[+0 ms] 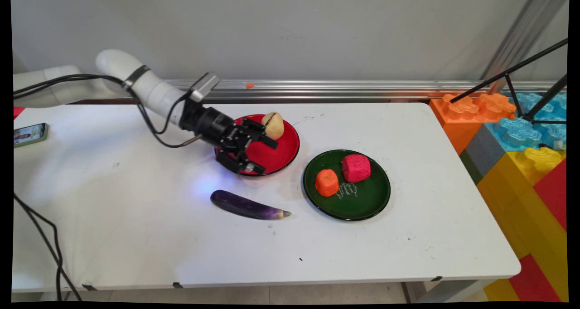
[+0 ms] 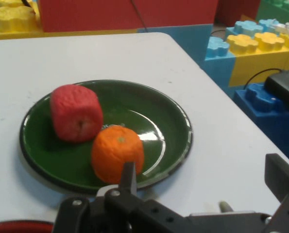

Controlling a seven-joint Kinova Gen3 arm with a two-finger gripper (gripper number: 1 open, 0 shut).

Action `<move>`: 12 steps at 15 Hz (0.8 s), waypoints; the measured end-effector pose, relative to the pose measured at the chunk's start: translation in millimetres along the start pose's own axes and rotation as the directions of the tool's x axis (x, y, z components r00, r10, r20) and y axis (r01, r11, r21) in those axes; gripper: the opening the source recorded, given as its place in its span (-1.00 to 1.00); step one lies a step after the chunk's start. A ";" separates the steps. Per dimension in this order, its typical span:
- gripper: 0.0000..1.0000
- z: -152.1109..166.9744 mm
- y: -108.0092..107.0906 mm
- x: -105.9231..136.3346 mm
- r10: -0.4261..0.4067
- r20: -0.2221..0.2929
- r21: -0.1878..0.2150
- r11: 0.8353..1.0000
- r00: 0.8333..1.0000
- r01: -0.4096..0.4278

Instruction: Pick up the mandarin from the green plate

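Gripper [image 1: 257, 155] hangs wide open, empty, over the red plate [image 1: 285, 152], beside its potato [image 1: 273, 125], which looks firm and rounded.

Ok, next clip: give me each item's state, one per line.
end effector: open, holding nothing, low over the red plate.
red plate: on the table, carries the potato.
potato: at the red plate's far edge, free.
green plate: holds two pieces.
orange piece: on the green plate.
red piece: on the green plate.
eggplant: lying on the table.
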 end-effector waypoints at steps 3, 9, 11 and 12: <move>1.00 18.7 -11.4 8.1 -0.002 0.016 0.009 1.000 1.000 0.001; 1.00 51.0 -28.3 16.0 -0.032 0.063 0.018 0.999 0.997 0.031; 1.00 58.8 -32.8 17.6 -0.044 0.077 0.022 0.999 0.996 0.042; 1.00 61.8 -34.6 18.4 -0.048 0.082 0.023 0.999 0.995 0.046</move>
